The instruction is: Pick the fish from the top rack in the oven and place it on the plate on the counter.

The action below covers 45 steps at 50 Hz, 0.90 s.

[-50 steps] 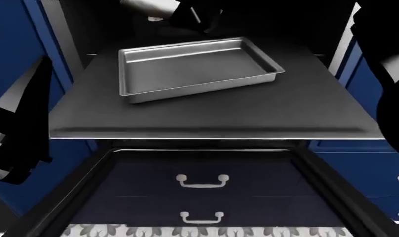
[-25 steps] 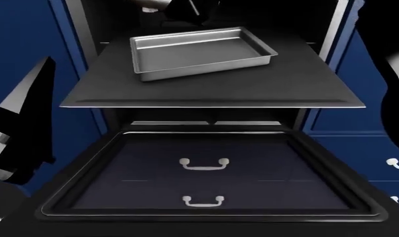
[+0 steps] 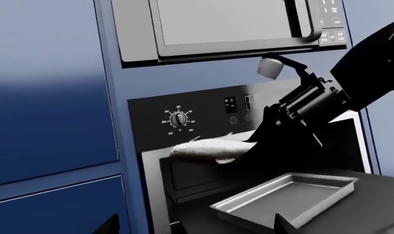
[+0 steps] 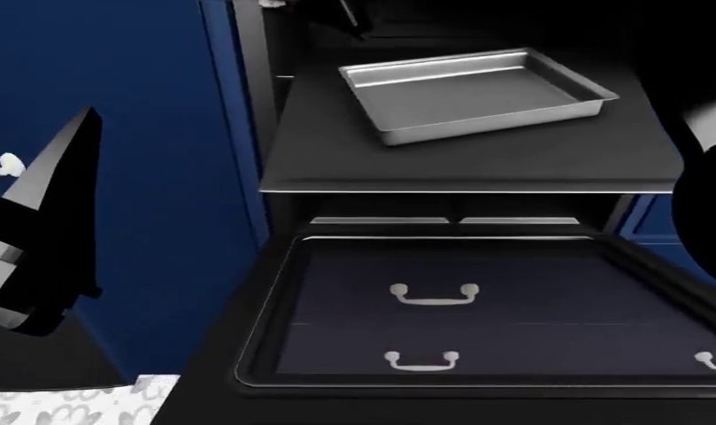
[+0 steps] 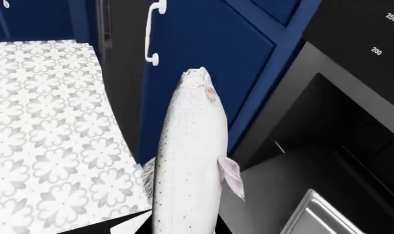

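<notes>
The silvery fish [image 5: 187, 161] is held by its tail end in my right gripper [image 5: 183, 226], which is shut on it. In the left wrist view the fish [image 3: 206, 150] hangs level in my right gripper [image 3: 247, 155], in front of the black oven [image 3: 203, 112] opening and above the pulled-out dark top rack [image 3: 372, 204]. The rack [image 4: 476, 164] also shows in the head view. My left gripper [image 4: 39, 239] is open and empty, off to the rack's left. The plate and the counter are out of view.
A shiny steel baking tray [image 4: 476, 93] sits on the rack. The oven door [image 4: 476, 310] hangs open and flat below it. Navy cabinets [image 4: 134, 133] stand to the left. A microwave [image 3: 229, 24] is above the oven. Patterned floor tiles [image 5: 47, 122] lie below.
The head view has drawn back and swung left, so the rack, tray and oven door now sit further right in it. The tray stays on the rack.
</notes>
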Tool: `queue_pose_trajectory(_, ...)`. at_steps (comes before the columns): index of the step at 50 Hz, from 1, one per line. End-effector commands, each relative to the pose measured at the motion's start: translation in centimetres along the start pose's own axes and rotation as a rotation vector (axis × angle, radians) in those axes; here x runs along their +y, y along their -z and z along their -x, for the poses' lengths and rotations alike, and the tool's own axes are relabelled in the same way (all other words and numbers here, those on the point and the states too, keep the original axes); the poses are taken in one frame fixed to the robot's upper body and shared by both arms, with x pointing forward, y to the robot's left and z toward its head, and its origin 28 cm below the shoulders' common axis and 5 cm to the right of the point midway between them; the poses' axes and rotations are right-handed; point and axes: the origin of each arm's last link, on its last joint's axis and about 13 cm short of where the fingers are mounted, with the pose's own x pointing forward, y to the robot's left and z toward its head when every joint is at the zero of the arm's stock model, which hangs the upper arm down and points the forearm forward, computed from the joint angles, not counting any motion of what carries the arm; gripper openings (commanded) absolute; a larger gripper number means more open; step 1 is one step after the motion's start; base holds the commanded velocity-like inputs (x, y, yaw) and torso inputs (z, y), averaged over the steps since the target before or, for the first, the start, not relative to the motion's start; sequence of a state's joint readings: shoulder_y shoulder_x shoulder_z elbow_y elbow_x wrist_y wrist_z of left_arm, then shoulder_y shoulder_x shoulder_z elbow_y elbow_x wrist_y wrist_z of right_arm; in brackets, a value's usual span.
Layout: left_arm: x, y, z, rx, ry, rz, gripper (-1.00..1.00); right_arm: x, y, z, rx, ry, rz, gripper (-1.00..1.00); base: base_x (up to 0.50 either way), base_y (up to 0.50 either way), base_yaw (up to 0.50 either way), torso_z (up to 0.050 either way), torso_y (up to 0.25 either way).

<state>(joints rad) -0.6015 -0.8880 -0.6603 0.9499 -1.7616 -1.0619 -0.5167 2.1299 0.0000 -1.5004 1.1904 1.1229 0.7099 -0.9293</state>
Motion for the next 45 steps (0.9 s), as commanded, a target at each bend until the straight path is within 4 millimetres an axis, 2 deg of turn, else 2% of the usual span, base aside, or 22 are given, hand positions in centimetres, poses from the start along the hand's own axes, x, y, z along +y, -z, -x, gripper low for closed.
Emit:
queue_pose_trajectory(1, -0.01, -0.05, -0.02, 0.000, 0.000, -0.002, 1.00, -0.10, -0.22, 0.01, -0.027, 0.007, 0.024, -1.00, 0.00, 0.50, 0.00, 0.000, 0.000)
queue_pose_trajectory(45, 0.01, 0.12, -0.05, 0.010, 0.005, -0.006, 1.00, -0.03, -0.27, -0.51, -0.044, -0.013, 0.058, -1.00, 0.00, 0.50, 0.00, 0.000, 0.000)
